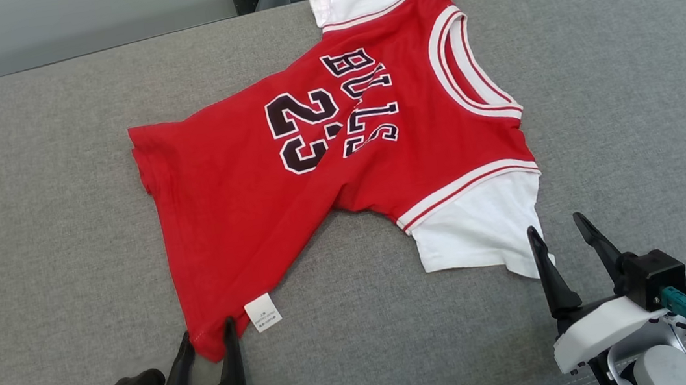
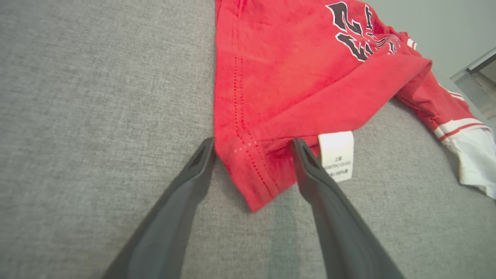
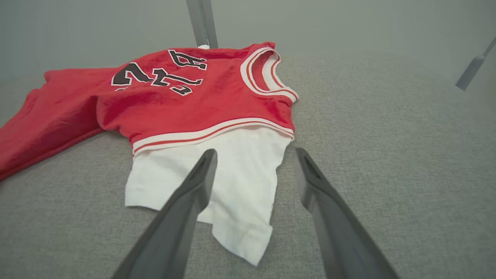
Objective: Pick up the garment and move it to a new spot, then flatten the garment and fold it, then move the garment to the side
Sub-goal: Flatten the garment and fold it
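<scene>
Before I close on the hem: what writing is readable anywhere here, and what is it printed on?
"BULLS": black, white-edged letters across the chest of the red jersey.
"23": numerals in the same style, directly under that word on the jersey.
Care tag, white, sewn at the hem corner: a few lines of small print, too small and blurred to read.
Nothing else legible.

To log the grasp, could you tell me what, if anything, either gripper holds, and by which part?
Nothing is held: the left gripper is open around the jersey's hem corner, the right gripper open at its sleeve.
</scene>
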Robot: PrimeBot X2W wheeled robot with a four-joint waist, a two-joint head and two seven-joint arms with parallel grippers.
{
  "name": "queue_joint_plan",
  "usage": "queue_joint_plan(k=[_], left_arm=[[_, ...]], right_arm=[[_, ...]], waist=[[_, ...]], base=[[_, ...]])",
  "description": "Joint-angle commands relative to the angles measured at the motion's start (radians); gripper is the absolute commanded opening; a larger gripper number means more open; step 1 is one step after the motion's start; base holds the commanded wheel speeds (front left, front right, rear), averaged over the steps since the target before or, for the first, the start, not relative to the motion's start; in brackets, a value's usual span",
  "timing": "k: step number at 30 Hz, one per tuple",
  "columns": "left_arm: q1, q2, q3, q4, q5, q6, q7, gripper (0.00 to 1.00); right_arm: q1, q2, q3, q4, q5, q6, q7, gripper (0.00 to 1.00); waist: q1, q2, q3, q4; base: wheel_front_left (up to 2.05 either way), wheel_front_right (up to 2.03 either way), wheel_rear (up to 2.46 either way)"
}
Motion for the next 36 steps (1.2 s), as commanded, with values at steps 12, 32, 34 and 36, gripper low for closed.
queue_joint_plan(k=[12,32,34,36], left_arm=[[0.01,0.003,-0.017,-0.04,-0.03,-0.003,0.002,1.0],[0.009,0.003,0.033,0.013,-0.136,-0.002,0.002,1.0],[0.006,0.003,0.027,0.029,-0.141,-0.002,0.002,1.0],[0.005,0.003,0.013,0.045,-0.145,-0.002,0.003,1.0]], right_arm=[[-0.005,-0.003,-0.001,0.01,0.015,-0.001,-0.001,1.0],[0.002,-0.002,-0.008,0.016,0.045,-0.001,-0.001,1.0],[0.002,-0.003,-0.008,0.018,0.043,-0.001,-0.001,1.0],[0.002,-0.002,-0.007,0.019,0.041,-0.001,-0.001,1.0]], waist=[[0.0,-0.0002,-0.003,0.002],[0.0,-0.0002,-0.017,-0.003],[0.0,-0.0002,-0.017,-0.003],[0.0,-0.0002,-0.018,-0.004]], base=[[0.0,0.0,0.0],[0.0,0.0,0.0],[0.0,0.0,0.0],[0.0,0.0,0.0]])
